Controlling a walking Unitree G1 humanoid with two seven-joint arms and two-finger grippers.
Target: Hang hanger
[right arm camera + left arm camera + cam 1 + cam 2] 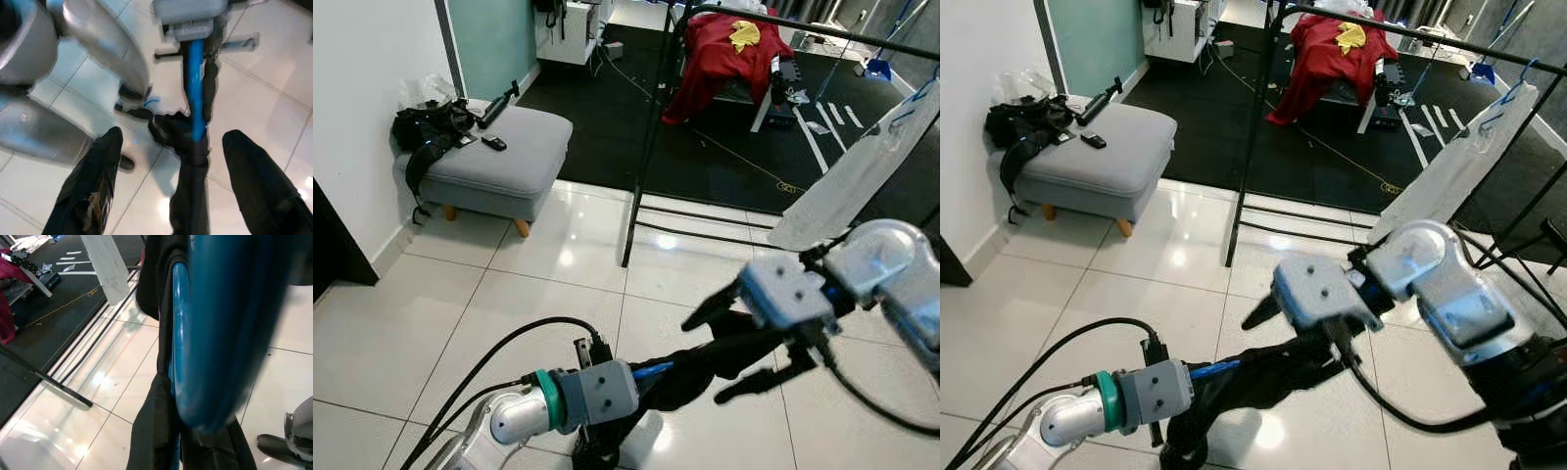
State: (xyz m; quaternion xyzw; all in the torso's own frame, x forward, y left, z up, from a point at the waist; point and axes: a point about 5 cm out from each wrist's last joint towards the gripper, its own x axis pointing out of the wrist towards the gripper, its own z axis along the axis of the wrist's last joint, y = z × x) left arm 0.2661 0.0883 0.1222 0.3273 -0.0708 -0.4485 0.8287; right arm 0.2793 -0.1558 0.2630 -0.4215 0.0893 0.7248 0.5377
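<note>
My left gripper (644, 378) reaches in from the bottom, shut on a blue hanger (196, 83). A black garment (705, 364) is draped over the hanger and hides the gripper's fingers. In the left wrist view the blue hanger (182, 333) runs close along the lens with the black cloth wrapped round it. My right gripper (729, 348) is open and sits astride the black garment, one finger (93, 186) on each side, without touching the hanger. The black clothes rack (651, 137) stands ahead, its top rail (803, 24) running to the right.
A white garment (862, 176) hangs from the rail on the right. A grey ottoman (499, 157) with a black bag (431, 132) stands by the left wall. A red cloth (720, 54) lies over furniture on the dark carpet beyond. Glossy white tiles lie underfoot.
</note>
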